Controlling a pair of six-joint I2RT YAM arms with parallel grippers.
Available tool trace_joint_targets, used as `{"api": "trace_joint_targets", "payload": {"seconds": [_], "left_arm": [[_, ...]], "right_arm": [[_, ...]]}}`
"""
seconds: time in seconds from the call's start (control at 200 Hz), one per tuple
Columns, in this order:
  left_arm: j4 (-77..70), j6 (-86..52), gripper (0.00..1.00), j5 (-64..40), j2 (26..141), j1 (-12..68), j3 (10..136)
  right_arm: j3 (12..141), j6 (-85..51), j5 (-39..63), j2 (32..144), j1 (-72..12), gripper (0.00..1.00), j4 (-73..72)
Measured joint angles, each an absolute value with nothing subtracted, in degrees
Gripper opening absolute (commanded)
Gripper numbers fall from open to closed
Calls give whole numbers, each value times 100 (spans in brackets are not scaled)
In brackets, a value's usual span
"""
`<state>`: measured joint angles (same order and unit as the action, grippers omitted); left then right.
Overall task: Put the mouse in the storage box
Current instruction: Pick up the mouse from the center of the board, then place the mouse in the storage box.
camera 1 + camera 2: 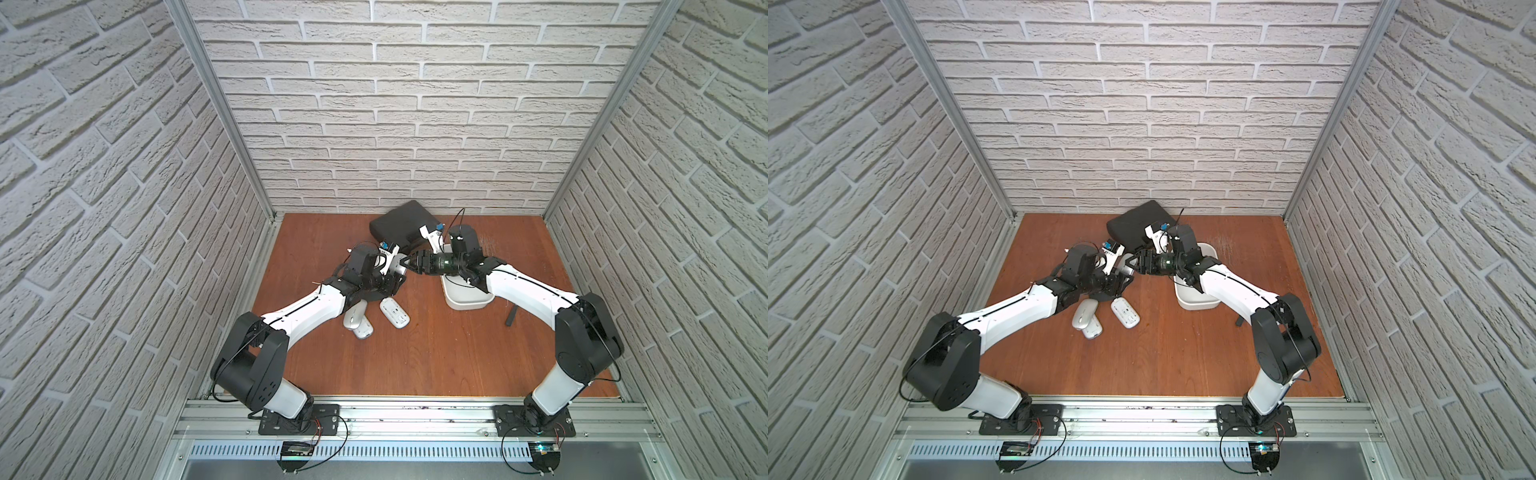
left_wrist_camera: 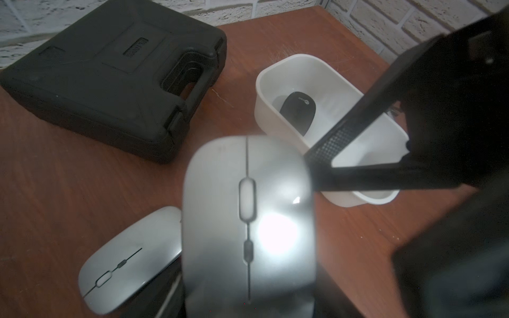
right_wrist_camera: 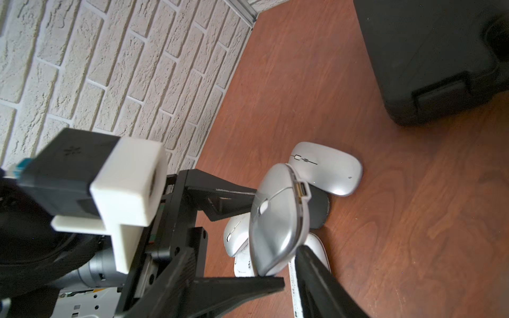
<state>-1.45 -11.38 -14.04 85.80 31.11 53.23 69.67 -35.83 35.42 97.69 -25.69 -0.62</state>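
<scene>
The left gripper (image 3: 268, 236) clamps the silver mouse (image 2: 248, 220) aloft, near the box (image 2: 264, 115), not in it. The right gripper (image 2: 314, 170) is at its nose; gripping or not, can't tell. Light, hard, slick shell, I'd say: take the flat sides squarely or it squirts out.

Storage box (image 1: 469, 301) partly beneath right arm (image 1: 528, 286).

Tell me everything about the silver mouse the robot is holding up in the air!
The silver mouse looks like smooth, shiny plastic, flat and rounded, with a dark line down its middle, a scroll wheel and a small button. A port shows at its front end. It is up off the table, clamped in the left gripper. The right gripper reaches its side, jaws apart; whether it grips is unclear.
</scene>
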Motion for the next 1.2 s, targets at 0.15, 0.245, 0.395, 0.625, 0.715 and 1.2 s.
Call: {"api": "trace_joint_targets", "payload": {"seconds": [0.15, 0.245, 0.395, 0.625, 0.715, 1.2], "left_arm": [[-161, -1109, 55, -1562, 8486, 3116, 5238], [-176, -1103, 55, -1680, 8403, 3129, 5236], [-178, -1100, 55, -1787, 8364, 3131, 5236], [-172, -1098, 67, -1778, 8361, 3131, 5227], [-178, -1105, 79, -1782, 8361, 3131, 5221], [-196, -1627, 98, -1079, 7269, 2539, 4554]], "right_arm": [[7109, -3664, 3538, 9961, -2591, 56, -23], [7192, -3697, 3546, 10079, -2633, 55, -32], [7269, -3765, 3551, 10193, -2714, 45, -23], [7310, -3907, 3492, 10265, -2733, 24, -27], [7310, -3946, 3500, 10267, -2735, 22, -30], [5828, -4174, 3277, 9636, -799, 18, -803]]}}
